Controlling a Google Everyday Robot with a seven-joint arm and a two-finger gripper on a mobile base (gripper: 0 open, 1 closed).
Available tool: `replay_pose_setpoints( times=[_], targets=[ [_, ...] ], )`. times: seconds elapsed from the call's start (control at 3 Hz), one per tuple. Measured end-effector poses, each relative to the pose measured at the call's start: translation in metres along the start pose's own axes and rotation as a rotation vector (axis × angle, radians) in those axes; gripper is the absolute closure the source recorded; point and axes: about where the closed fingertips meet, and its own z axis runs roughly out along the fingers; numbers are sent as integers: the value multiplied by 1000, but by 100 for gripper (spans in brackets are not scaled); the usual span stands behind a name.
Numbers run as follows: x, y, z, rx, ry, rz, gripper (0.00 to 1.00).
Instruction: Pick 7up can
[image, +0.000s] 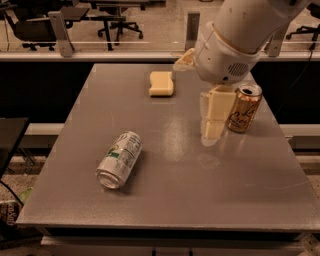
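A: Where is the claw (214, 117)?

B: Well above the worktop (210, 195), just beside the gold can (243, 107). I can't tell if it is spread or pressed together.

A: And the 7up can (120, 159)?

B: It lies on its side, well apart, nearer the front edge. I think this is the reaching step. Next, the claw must go there and line up across it.

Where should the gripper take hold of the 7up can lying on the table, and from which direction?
Probably across its round mid-body, from above: the 7up can lies on its side, one end toward the table's near edge. The gripper hangs apart from it, beside the upright gold can.
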Motion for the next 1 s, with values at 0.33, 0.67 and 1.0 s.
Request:
replay_pose_setpoints(
  times=[0.33, 0.67, 1.0],
  targets=[
    [-35, -2, 24, -54, -45, -136, 0],
    [-67, 1, 48, -118, -72, -279, 0],
    [-87, 3, 72, -176, -74, -381, 0]
  ],
)
